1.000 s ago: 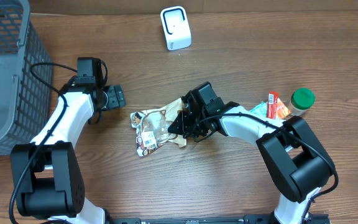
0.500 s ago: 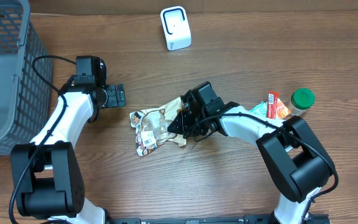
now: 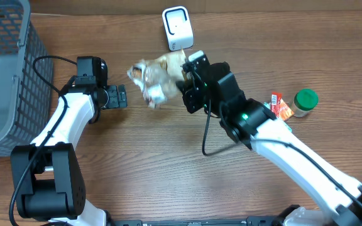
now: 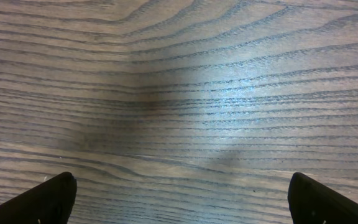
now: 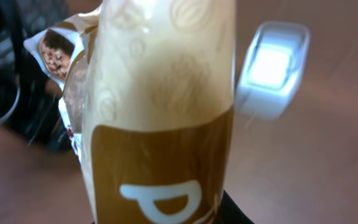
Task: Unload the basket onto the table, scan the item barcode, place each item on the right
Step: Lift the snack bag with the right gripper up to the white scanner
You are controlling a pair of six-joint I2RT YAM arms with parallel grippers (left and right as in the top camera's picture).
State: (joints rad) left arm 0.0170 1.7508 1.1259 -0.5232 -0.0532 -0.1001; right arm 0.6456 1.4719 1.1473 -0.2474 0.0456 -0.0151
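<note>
The right pincer (image 3: pixel 182 86) gripped the snack bag (image 3: pixel 153 76) above the surface (image 3: pixel 168 182), just beside the white scanner (image 3: pixel 177 28), while the left pincer (image 3: pixel 119 97) stood wide and empty. Pickup appeared done, but the blurred bag showed no barcode facing the scanner.

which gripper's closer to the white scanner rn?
Right. The right gripper, shut on the snack bag, sits just short of the scanner; the left gripper is open, well off to its left.
</note>
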